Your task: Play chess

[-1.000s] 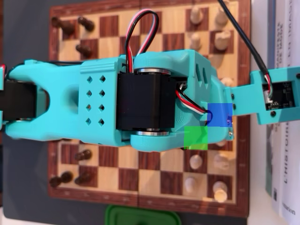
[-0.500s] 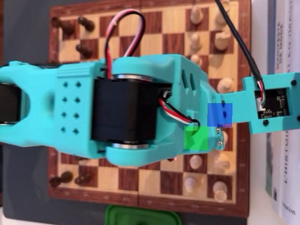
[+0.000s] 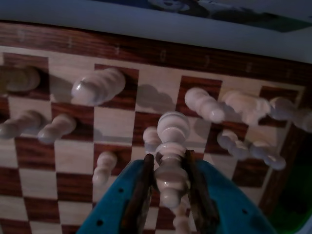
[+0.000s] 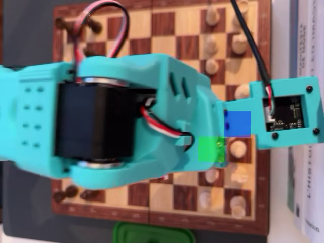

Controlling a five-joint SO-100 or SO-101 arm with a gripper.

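In the wrist view my gripper [image 3: 168, 163] is shut on a tall white chess piece [image 3: 171, 141], which stands upright between the two dark pads. The wooden chessboard [image 3: 73, 156] lies below, with other white pieces around: a large one [image 3: 97, 87] at the upper left, two [image 3: 204, 105] [image 3: 243, 105] at the upper right and a pawn [image 3: 105, 165] just left of the jaws. In the overhead view the teal arm [image 4: 126, 116] covers the middle of the board [image 4: 172, 30] and hides the gripper. Dark pieces [image 4: 68, 193] stand at the left edge, white pieces [image 4: 210, 17] along the right.
A green container [image 4: 152, 233] sits just below the board's lower edge in the overhead view. Books [image 4: 304, 50] lie along the right side. A blue square [image 4: 237, 124] and a green square [image 4: 211, 149] mark two spots near the white pieces.
In the overhead view the arm has grown larger and slid left, and the wrist camera mount has shifted left with it. White pieces near the right edge have come into sight.
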